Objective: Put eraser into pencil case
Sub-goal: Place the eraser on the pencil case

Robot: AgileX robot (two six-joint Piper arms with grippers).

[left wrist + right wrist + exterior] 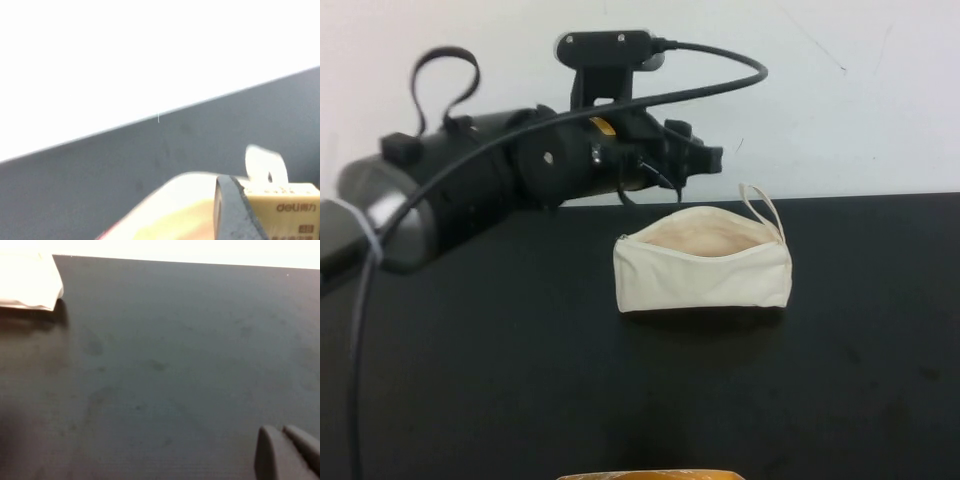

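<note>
- the left gripper (705, 160) hangs above the pencil case (703, 270), its jaws clamped on the eraser (287, 212).
- the pencil case stands unzipped mid-table, mouth up.
- pickup looks done; lowering and release are left.
- the right gripper (290, 452) sits low to the near right, jaws narrow, holding nothing.

One pencil case (702, 272), one eraser (290, 212), seemingly two arms.
</note>
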